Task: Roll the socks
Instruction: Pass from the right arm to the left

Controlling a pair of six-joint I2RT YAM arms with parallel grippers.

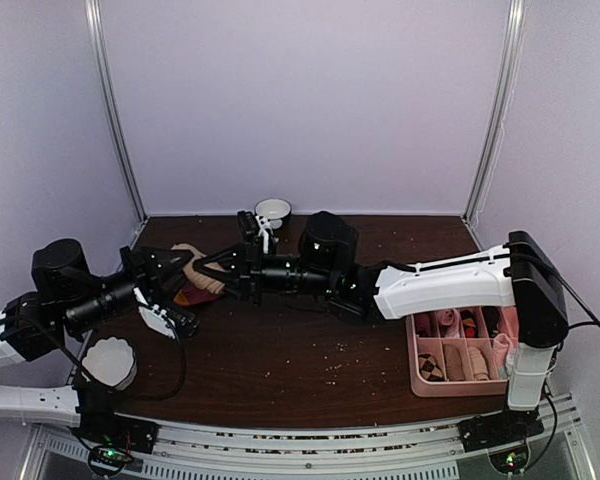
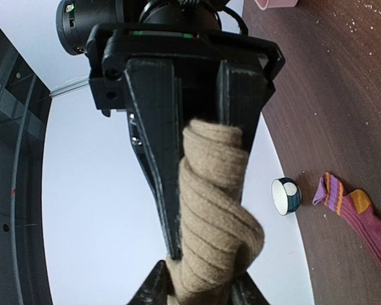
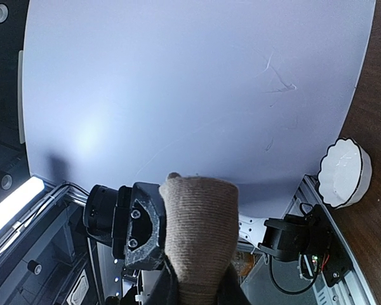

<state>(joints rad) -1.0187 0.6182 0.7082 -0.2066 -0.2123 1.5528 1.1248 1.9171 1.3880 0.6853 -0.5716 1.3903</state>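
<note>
The dark brown surface (image 1: 310, 350), speckled with pale crumbs, fills the floor of the white-walled enclosure. The right arm (image 1: 440, 285) reaches from its base across to the left half of the surface. The left arm (image 1: 90, 300) comes in from the other side, so the two meet head-on above the left-centre.

A pink divided tray (image 1: 460, 388) sits at the right edge near the right arm's base, with small rolled socks in its compartments.

The dark red sock (image 2: 355, 216), with a purple-striped cuff and an orange heel and toe, lies flat on the surface, apart from both tools.

The tan sock (image 2: 213, 210) is off the surface, twisted into a ribbed rope between the two tools. The right tool (image 3: 200, 295) is clamped on one end of it, a finger pressed to each side. The left tool (image 2: 200, 289) grips the other end, both its fingers tight against the fabric.

A white fluted bowl (image 1: 112, 362) stands at the near left edge by the left arm. A small white cup (image 1: 273, 212) sits at the far edge against the back wall.
</note>
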